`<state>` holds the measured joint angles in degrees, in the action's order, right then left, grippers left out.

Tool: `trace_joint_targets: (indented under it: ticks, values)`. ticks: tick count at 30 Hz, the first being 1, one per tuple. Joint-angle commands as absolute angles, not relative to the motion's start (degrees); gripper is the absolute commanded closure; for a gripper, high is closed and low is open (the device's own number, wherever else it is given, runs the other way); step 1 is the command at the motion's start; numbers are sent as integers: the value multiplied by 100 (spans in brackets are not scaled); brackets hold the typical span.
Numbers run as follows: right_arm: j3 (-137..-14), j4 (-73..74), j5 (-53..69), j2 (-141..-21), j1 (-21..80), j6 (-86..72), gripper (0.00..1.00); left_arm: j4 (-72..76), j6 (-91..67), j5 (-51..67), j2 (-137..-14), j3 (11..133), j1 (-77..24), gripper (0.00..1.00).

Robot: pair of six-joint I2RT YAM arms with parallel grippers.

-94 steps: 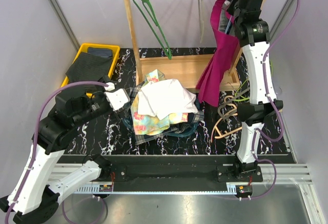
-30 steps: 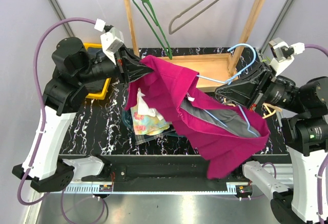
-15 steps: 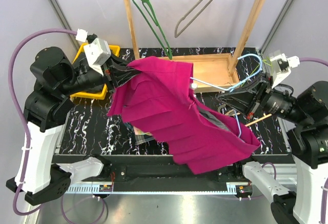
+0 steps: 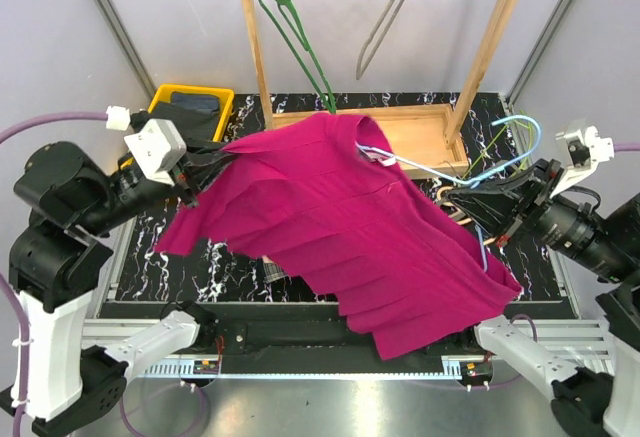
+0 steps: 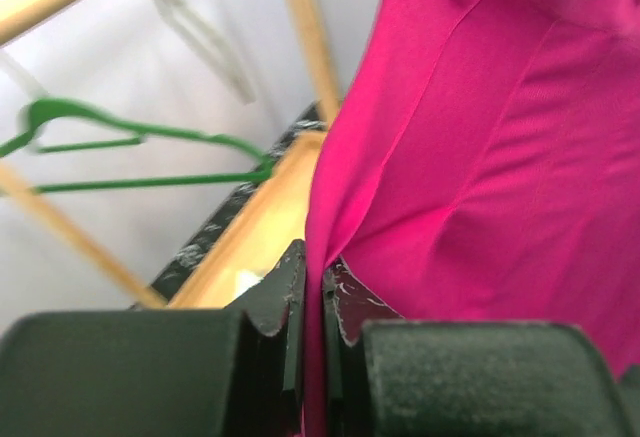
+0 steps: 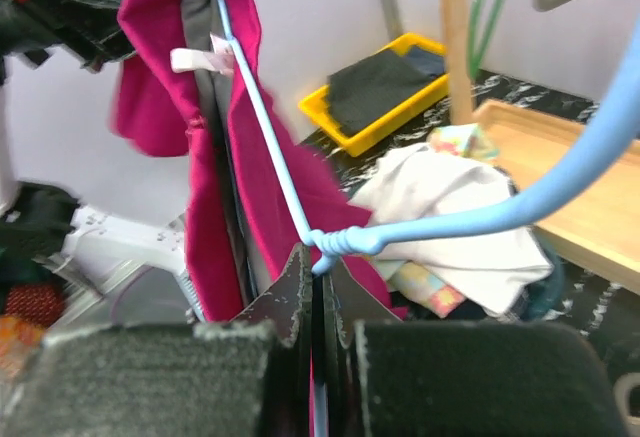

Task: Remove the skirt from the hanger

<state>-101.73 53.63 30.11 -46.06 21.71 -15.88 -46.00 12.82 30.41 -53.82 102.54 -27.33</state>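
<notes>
Above the worktop (image 4: 150,267), between the two arms, the magenta skirt (image 4: 340,227) hangs stretched out in mid-air, covering most of the centre. L hand (image 4: 210,162), at the left, is pressed together on the skirt's left edge; wrist view shows fabric nipped between the pads (image 5: 285,297). R hand (image 4: 455,195), at the right, pinches the light-blue hanger (image 6: 340,241) at the wire twist below its hook, jaws tight on it. One hanger arm runs left into the skirt's waistband approx. at far centre of the cloth, so the skirt isn't off yet. At the far side: wooden rack (image 4: 255,67) w/ a green hanger (image 4: 300,32) and a grey hanger (image 4: 385,12) on its rail. Yellow tray (image 4: 165,92) at far left holds dark cloth.
</notes>
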Motion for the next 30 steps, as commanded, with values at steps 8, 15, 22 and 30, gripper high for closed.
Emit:
trace_joint_targets:
  ticks: [8,15,22,30]
  values:
    - [-10390,5187,-1116,-3542,4842,-1713,100,-4228,2048,1123,-4957,9510,-2479,100]
    - [-9580,4062,-18,-4269,4966,-1960,100,-4131,380,4032,-5905,10317,-2479,1]
    - [-9747,3507,632,-4833,4957,-1986,100,-3990,-342,4183,-6652,11995,-2479,1]
    - [-10151,3191,1265,-5370,4966,-2135,100,-3384,-379,4465,-6618,11084,-2732,1]
